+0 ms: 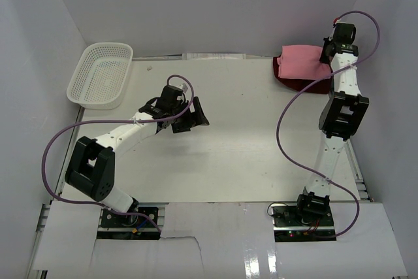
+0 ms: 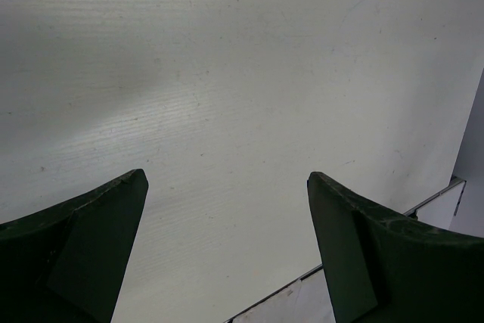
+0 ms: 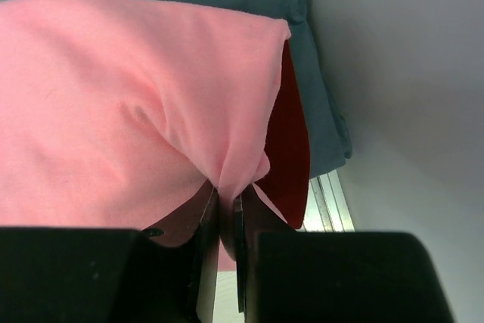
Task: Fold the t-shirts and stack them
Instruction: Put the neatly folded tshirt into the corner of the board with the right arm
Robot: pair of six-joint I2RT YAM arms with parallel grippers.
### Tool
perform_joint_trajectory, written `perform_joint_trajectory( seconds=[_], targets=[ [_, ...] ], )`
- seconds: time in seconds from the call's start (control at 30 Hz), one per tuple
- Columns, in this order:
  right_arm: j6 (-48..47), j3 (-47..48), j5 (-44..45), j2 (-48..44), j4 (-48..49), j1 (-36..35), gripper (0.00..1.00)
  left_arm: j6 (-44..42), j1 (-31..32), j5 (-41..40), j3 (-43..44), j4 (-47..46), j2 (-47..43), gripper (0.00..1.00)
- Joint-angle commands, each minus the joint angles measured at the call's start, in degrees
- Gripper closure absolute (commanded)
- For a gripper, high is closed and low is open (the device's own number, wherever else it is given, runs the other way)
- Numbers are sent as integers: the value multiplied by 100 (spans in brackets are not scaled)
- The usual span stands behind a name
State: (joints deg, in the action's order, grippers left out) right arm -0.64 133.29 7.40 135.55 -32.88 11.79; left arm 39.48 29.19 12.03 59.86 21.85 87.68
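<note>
At the far right corner of the table (image 1: 248, 155), the right gripper (image 3: 225, 200) pinches a fold of the light pink t-shirt (image 3: 113, 96), its jaws closed tight with the cloth bunching into them. That shirt lies on top of the dark red t-shirt (image 3: 291, 145), and the teal-grey t-shirt (image 3: 321, 104) shows past the edge of both, apparently at the bottom. From above, the pink one covers most of the pile and only a dark red rim shows under it. The left gripper (image 1: 191, 117) hovers over bare table near the middle, jaws spread wide and holding nothing. The white perforated basket (image 1: 78, 80) stands well apart at the far left. I judge this to be the stacking step, with the pink shirt being squared on the pile. The next move likely calls for a gentle release and a straight lift away, so the top layer neither drags off nor unfolds.
</note>
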Motion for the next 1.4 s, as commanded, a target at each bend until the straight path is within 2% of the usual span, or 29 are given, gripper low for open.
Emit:
perform_joint_trajectory(
  seconds=[0.0, 0.33, 0.47, 0.53, 0.6, 0.67, 0.7, 0.73, 1.0, 1.37],
  targets=[
    [-67, 276, 271, 7, 335, 122, 92, 7, -19, 62, 193, -49, -31, 2],
    [-15, 241, 341, -37, 353, 192, 92, 15, -19, 80, 193, -40, -23, 2],
    [21, 153, 106, -28, 397, 209, 92, 15, -19, 71, 176, -49, -32, 2],
    [178, 30, -124, -11, 484, 201, 87, 24, -19, 80, 167, -40, -32, 2],
    [196, 65, -283, 121, 441, 183, 67, 15, -19, 80, 167, -49, -31, 2],
    [170, 83, -257, 209, 432, 139, 44, 15, -19, 80, 149, -49, -32, 2],
    [161, 83, -230, 226, 441, 104, 27, 15, -19, 71, 141, -49, -49, 2],
    [152, 83, -195, 227, 449, 95, 22, 15, -19, 71, 140, -49, -49, 2],
    [-74, -49, -54, -212, 608, -98, 20, 15, -19, 89, 184, -49, 21, 2],
    [-243, -523, -477, -801, 493, -704, 20, -20, -19, 71, 141, -40, -5, 2]
  ],
)
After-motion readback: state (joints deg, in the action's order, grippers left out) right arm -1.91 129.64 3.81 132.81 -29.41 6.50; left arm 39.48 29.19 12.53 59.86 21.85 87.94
